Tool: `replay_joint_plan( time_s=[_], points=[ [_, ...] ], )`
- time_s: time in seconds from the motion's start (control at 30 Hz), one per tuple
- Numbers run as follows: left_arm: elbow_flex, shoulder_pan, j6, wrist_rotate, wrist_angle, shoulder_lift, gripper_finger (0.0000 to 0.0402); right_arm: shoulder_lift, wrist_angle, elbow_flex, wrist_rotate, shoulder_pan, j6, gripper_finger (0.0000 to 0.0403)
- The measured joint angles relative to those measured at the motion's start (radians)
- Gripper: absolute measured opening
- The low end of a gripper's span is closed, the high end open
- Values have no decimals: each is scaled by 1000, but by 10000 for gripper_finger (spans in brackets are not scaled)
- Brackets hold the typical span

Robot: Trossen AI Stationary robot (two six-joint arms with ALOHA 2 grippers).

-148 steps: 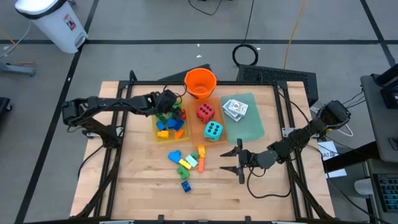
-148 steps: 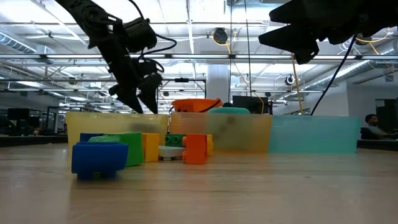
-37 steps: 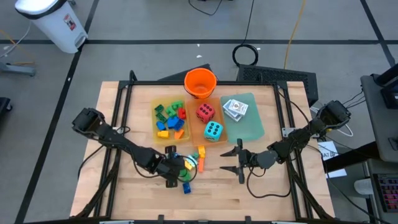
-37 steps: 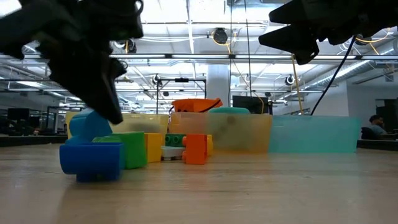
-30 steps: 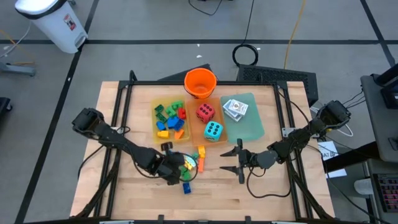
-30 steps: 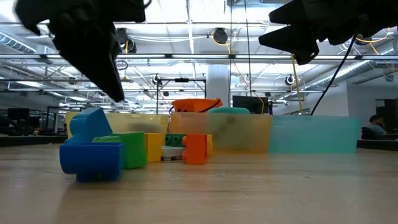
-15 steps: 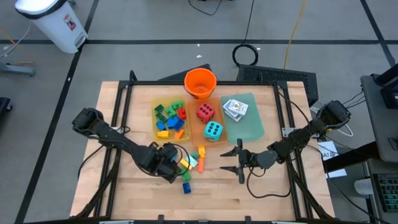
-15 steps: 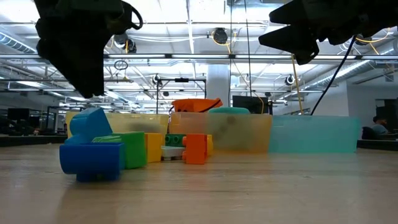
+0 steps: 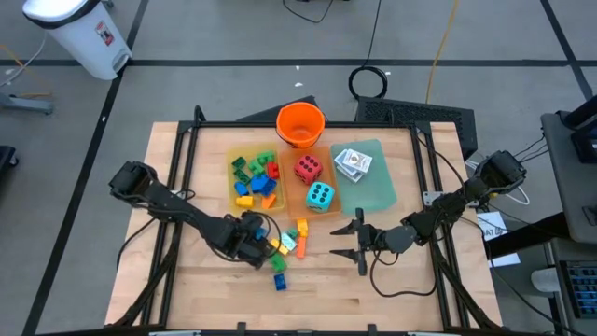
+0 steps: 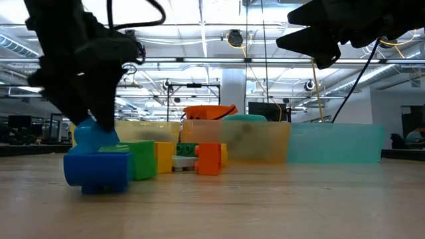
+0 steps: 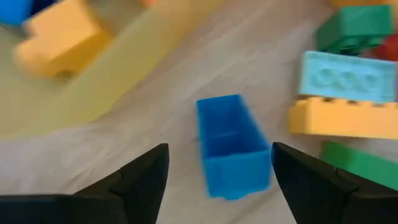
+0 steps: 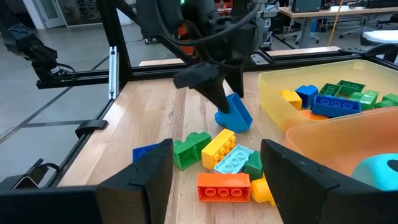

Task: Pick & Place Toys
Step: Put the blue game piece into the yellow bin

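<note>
Left gripper (image 11: 217, 165) low over the tabletop's middle, jaws spread either side of a blue brick (image 11: 231, 144) lying on the wood (not pinched), beside the yellow tray (image 9: 233, 207), loose bricks (image 9: 283, 247) adjacent, right gripper (image 9: 347, 241) waiting toward the near right, jaws spread, empty.

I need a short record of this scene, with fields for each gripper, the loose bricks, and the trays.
left gripper: jaws open, straddling a blue brick on the table beside the yellow tray
right gripper: waits above the table's right half, jaws open, empty
loose bricks: small pile on bare wood in front of the trays
yellow tray: holds mixed bricks
orange tray: red die, teal die
green tray: white card packs
</note>
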State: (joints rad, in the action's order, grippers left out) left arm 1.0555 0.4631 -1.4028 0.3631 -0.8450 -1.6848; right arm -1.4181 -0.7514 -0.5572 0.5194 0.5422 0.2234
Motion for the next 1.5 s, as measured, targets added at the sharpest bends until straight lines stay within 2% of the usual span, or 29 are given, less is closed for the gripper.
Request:
replay_joint_plan(
  time_s=[0.13, 0.33, 0.57, 0.67, 0.73, 0.97, 1.13, 1.3, 1.4, 1.5],
  points=[
    [-18, -12, 72, -5, 92, 0, 274, 0, 0, 0, 0, 0, 0, 210],
    [-31, -32, 56, -72, 91, 0, 242, 0, 0, 0, 0, 0, 0, 210],
    [-31, -32, 64, -76, 92, 0, 177, 0, 0, 0, 0, 0, 0, 210],
    [-28, -34, 114, -105, 86, 6, 141, 0, 0, 0, 0, 0, 0, 210],
    [-19, -41, 164, -132, 77, 20, 138, 0, 0, 0, 0, 0, 0, 210],
    [-15, -62, 241, -124, 66, 154, 138, 0, 0, 0, 0, 0, 0, 210],
    [-14, -96, 291, -38, 9, 295, 138, 0, 0, 0, 0, 0, 0, 210],
    [-13, -159, 342, 130, -62, 416, 144, 0, -2, 0, 0, 0, 0, 210],
    [-13, -213, 369, 215, -96, 455, 145, 0, -5, 0, 1, 0, 1, 210],
    [-21, -278, 428, 234, -100, 459, 146, 0, -5, 0, 1, 0, 1, 210]
  ],
)
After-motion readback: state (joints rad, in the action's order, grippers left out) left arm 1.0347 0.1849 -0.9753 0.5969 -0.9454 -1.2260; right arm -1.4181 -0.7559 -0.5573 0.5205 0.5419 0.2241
